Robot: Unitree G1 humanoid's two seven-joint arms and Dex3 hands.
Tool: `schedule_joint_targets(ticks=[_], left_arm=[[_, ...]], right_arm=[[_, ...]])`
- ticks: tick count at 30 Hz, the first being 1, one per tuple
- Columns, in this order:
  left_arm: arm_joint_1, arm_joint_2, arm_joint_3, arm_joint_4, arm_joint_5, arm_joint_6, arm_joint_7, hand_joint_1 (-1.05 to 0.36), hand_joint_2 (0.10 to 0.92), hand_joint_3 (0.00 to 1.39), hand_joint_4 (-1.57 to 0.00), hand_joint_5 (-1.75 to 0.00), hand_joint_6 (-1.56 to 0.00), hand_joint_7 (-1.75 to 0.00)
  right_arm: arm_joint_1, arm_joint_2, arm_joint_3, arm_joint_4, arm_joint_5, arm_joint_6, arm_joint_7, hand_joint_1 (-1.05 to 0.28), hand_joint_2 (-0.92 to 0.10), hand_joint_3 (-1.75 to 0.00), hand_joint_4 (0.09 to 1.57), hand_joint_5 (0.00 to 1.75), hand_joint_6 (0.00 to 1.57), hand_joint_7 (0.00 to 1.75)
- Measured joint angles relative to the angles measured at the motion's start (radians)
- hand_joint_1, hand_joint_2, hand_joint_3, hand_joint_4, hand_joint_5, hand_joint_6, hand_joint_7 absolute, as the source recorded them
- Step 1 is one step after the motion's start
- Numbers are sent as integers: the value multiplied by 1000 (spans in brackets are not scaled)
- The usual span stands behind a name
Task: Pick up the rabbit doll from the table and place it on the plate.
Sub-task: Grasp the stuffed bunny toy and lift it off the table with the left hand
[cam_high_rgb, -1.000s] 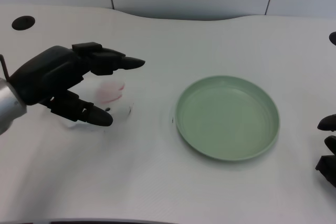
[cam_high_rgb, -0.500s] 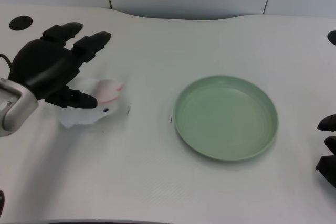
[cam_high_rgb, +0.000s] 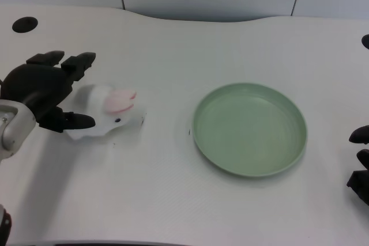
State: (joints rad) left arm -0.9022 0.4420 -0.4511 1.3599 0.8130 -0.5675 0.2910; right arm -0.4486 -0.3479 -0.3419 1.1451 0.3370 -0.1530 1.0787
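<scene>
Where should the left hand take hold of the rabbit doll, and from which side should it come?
Probably the white body of the rabbit doll, not the pink ear. The doll lies low on the table with its body nearest the left hand, so come from above on that side, with the fingers either side of it.

No readable text, label or number appears anywhere
</scene>
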Motion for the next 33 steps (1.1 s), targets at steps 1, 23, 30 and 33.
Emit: schedule_joint_targets(ticks=[1, 23, 30, 33], left_arm=[[2, -4, 5, 0, -13, -3, -18, -1048, 921, 523, -17, -17, 0, 0], [-15, -116, -38, 15, -68, 110, -113, -1048, 921, 208, -287, -91, -191, -41], [-31, -120, -176, 19, 75, 204, 24, -824, 901, 21, -604, -352, -597, -55], [-42, -120, -230, 21, 128, 243, 70, -788, 911, 27, -615, -533, -696, -64]], right_arm=[[0, 0, 0, 0, 0, 0, 0, -402, -921, -174, 1342, 1746, 1035, 1746], [5, 1, 0, -14, 9, 14, -16, -409, -921, -119, 1240, 1746, 881, 1746], [7, 1, 6, -15, 0, -8, -13, -426, -921, -151, 1287, 1746, 1036, 1746], [9, 1, 8, -16, -4, -10, -18, -426, -921, -151, 1294, 1746, 1051, 1746]])
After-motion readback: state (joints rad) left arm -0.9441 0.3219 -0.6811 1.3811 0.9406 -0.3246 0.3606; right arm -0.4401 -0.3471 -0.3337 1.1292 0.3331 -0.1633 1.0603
